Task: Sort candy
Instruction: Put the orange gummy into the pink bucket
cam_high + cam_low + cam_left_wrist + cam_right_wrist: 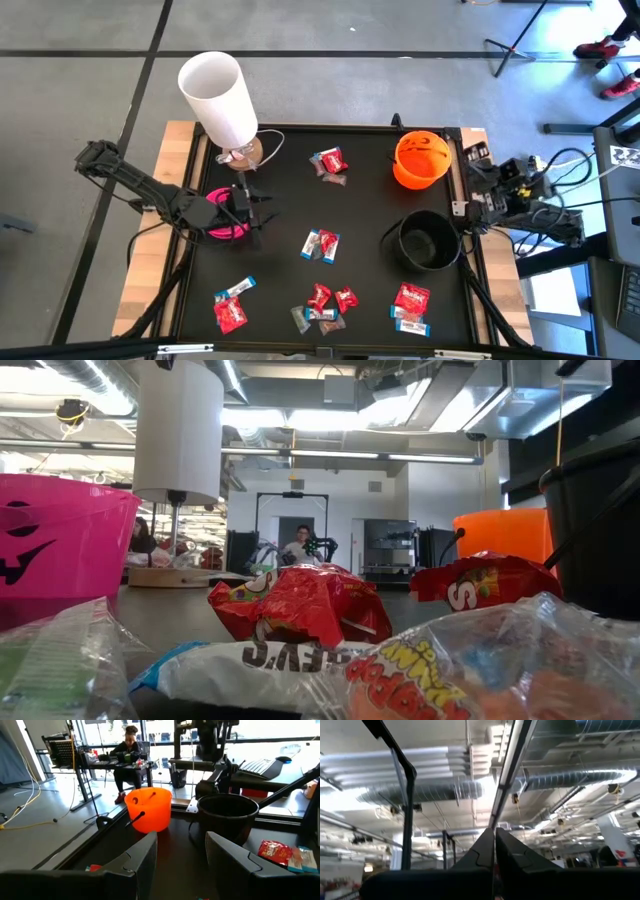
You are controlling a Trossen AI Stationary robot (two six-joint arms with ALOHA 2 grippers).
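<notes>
Hovering over the pink bowl (226,213) at the table's (370,150) left side: left pincer (252,212), fingers (142,860) standing apart, nothing between them. Judging from that, either releasing into the bowl or just about to reach out for another piece; hard telling which. Parking at the right edge, folded up and pointing at the ceiling: right pincer (494,851), fingers pressed together, empty.

Lying scattered over the dark mat: candy (321,245), most of it along the near edge in small clusters, one pair mid-table, another cluster near the orange bowl (420,158). Sitting well apart from every bowl, so sorting looking far from done.

Calling next, probably, for swinging the left pincer toward the mid-table pair, lowering onto a single wrapper, and pinching one without dragging its neighbour.

Showing crinkled, glossy foil and plastic: flat pouches in red, blue-and-white and silvery film, slippery and thin, likely folding under a grip. Looking like smooth moulded plastic with wire-like handles: the orange bowl, face-printed, and the black bowl (429,240), both round and deep. Standing behind the pink bowl: a lamp (222,98) with a white cylindrical shade on a wooden base.
</notes>
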